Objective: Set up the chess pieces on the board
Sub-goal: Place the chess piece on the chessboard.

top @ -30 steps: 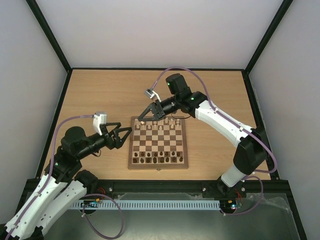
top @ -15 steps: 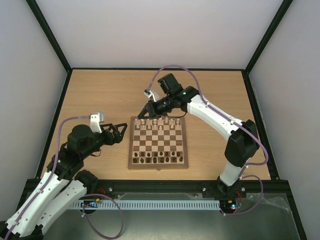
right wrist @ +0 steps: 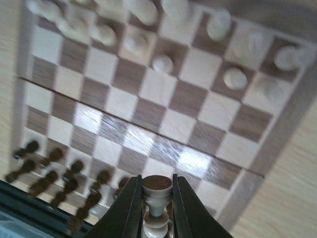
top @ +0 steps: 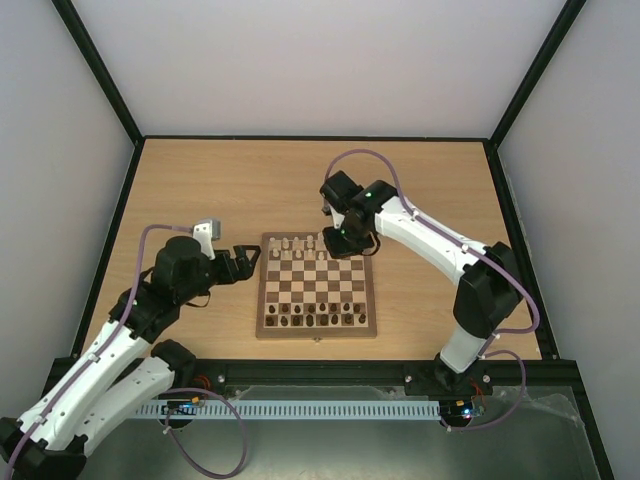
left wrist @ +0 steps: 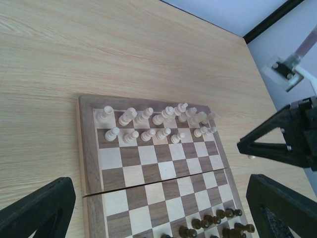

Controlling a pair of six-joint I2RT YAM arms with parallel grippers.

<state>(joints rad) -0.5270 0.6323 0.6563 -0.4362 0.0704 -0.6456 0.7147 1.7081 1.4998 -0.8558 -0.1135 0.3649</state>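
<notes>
Seen from overhead, the board lies mid-table with the pale chess pieces lined along its far edge. The right pincer hangs right over that crowded end, so a low or sideways move could bowl over neighbours that already stand. The left pincer hovers just off the board's left border, spread and empty. It is close enough that a swing inward would clip the corner pieces or nudge the board itself. From the left wrist, the pale pieces stand in two tight rows with a gap in the nearer row towards the right. The left pincer gapes wide beside the board with nothing between its fingers. From the right wrist, the right pincer is clamped on one pale piece, which is held by its wide base with little finger contact. I would worry that it twists or slips on the way down, lands tilted and topples. The view is blurred, so which free square it is meant for cannot be told, and a poor aim would set it straddling a line or against the pawns.
</notes>
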